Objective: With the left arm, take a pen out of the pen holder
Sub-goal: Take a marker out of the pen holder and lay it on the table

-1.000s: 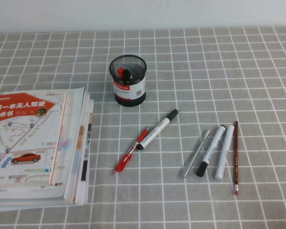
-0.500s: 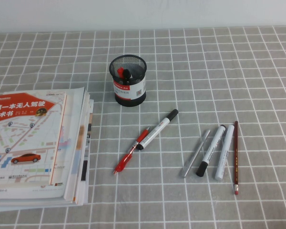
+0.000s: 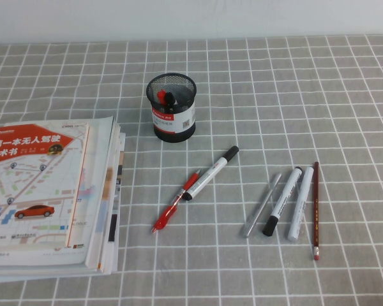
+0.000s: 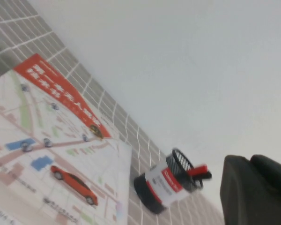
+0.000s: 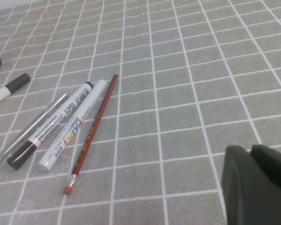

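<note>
Desk rig at rest, from my remote seat: the holder (image 3: 171, 107), black mesh with a red-and-white label, stands upright toward the table's (image 3: 306, 95) far edge, a little left of centre. The pens (image 3: 166, 97) are in it, only their red and black tops showing above the rim.

The left gripper (image 4: 256, 188) is held back off the table's near-left side, well apart from the holder, with its fingers pressed fully together. The right gripper (image 5: 258, 185) is held back off the table's near-right side, away from the loose pens lying there; whether it is open or closed I cannot tell (only a dark edge of it shows in its own camera).

The books sit stacked at the left edge, reaching toward the near-left corner, with a red-banded cover showing a red car on top.

At mid-table a red pen (image 3: 175, 203) and a marker (image 3: 210, 173) lie slantwise, touching. Toward the right, side by side: a silver pen (image 3: 262, 204), a black-capped marker (image 3: 282, 201), a white marker (image 3: 300, 204) and a pencil (image 3: 316, 210), its eraser end toward the near edge.
</note>
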